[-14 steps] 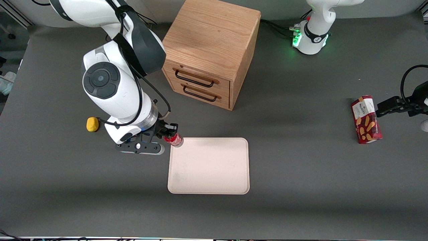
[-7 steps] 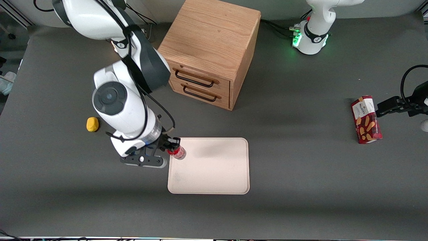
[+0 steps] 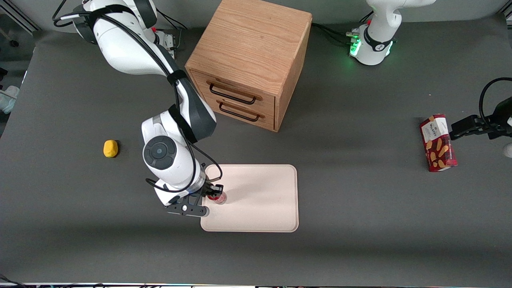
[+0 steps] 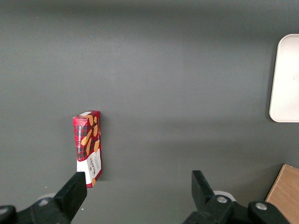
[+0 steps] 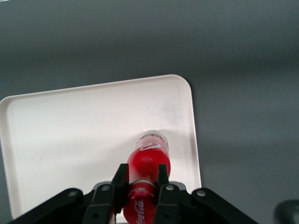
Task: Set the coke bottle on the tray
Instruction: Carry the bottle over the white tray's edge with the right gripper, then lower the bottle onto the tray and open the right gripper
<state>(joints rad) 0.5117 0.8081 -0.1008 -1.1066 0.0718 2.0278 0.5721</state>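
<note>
My right gripper [image 3: 215, 195] is shut on the small red coke bottle [image 3: 218, 197] and holds it over the pale beige-pink tray [image 3: 260, 200], near the tray's edge toward the working arm's end. In the right wrist view the gripper [image 5: 142, 176] clamps the bottle [image 5: 150, 163] with a black finger [image 5: 121, 179] on each side; its clear base points down at the tray [image 5: 70, 126]. I cannot tell whether the base touches the tray.
A wooden drawer cabinet [image 3: 250, 60] stands farther from the front camera than the tray. A yellow lump [image 3: 111, 148] lies toward the working arm's end. A red biscuit box [image 3: 438, 143] lies toward the parked arm's end, also in the left wrist view [image 4: 88, 147].
My right gripper has carried the bottle from the tray's far corner at the working arm's end toward the front camera and a little inward over the tray, and lower. The tray has not moved.
</note>
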